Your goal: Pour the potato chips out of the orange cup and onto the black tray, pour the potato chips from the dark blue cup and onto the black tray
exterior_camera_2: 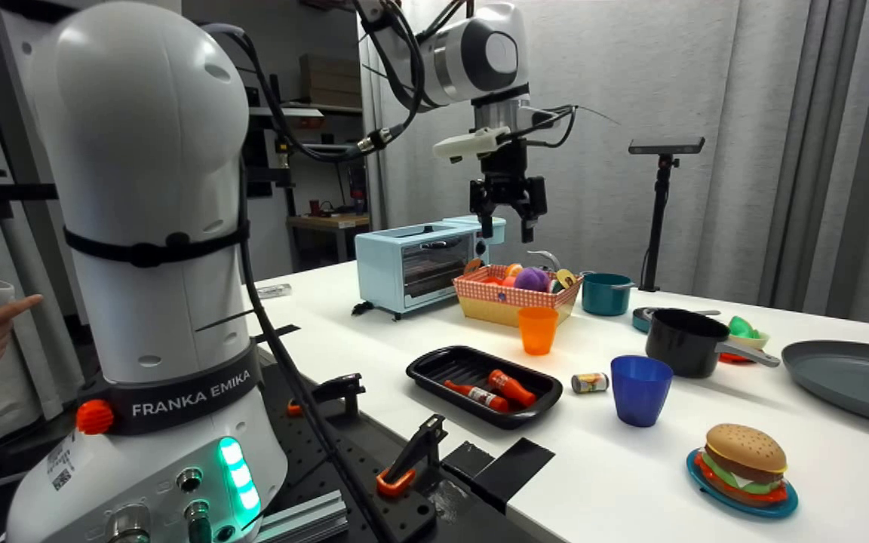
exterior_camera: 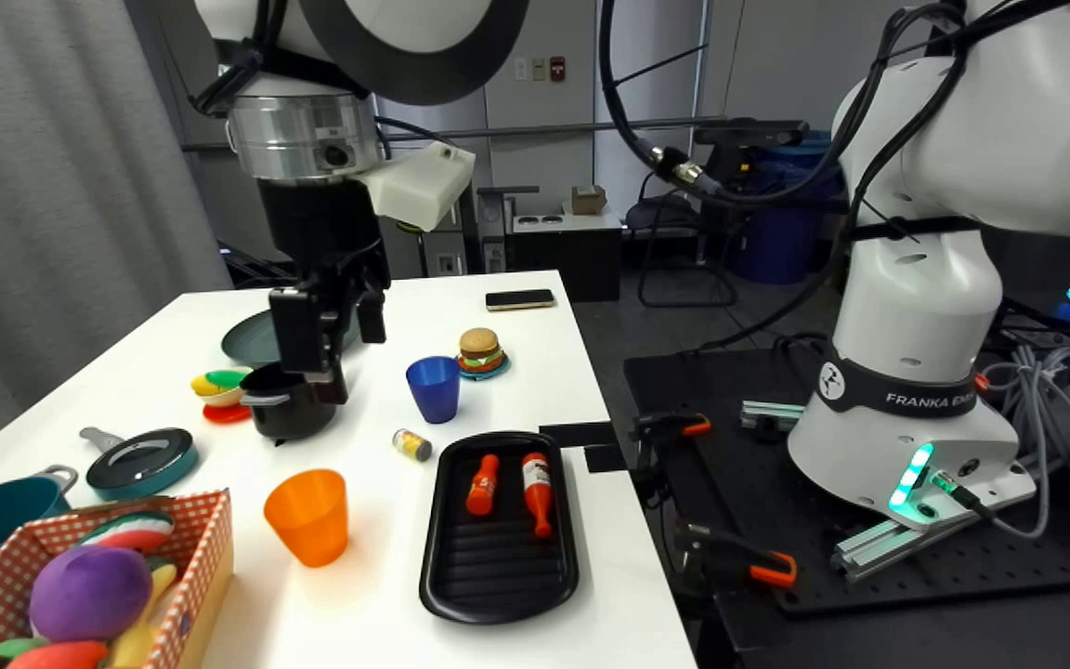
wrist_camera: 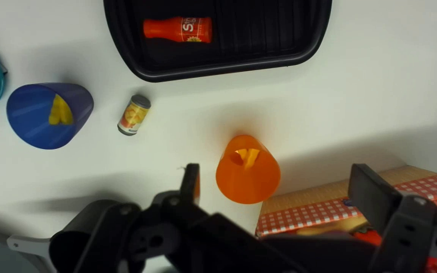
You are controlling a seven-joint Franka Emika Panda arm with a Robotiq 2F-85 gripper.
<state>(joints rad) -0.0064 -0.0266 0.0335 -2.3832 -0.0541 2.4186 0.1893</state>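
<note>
Orange cup [wrist_camera: 248, 182] and dark blue cup [wrist_camera: 36, 115] both stand upright on the white table [exterior_camera: 368, 604], one just below the middle of the wrist view, the other at its left, and as far as we can see neither pour is done. Down inside each we make out yellowish pieces, which we take for the potato chips [wrist_camera: 61, 112]. Just below the middle of an exterior view we see the whole black tray [exterior_camera: 475, 567]: it holds two red bottles [exterior_camera: 537, 488], and we find no chips in it. So, by our reading, all of the work is left: grasp the orange cup, carry it over, tip it out, then do the same with the dark blue one. The gripper [exterior_camera_2: 507, 231] hangs in the air, above and right of the middle of an exterior view, well apart from both cups. Its fingers [wrist_camera: 374, 197] are spread wide and hold nothing. Because the orange cup shows in the gap between them in the lower half of the wrist view, nearer the finger on the left of the frame, we judge that we are at the approach to the first grasp, not yet made.
</note>
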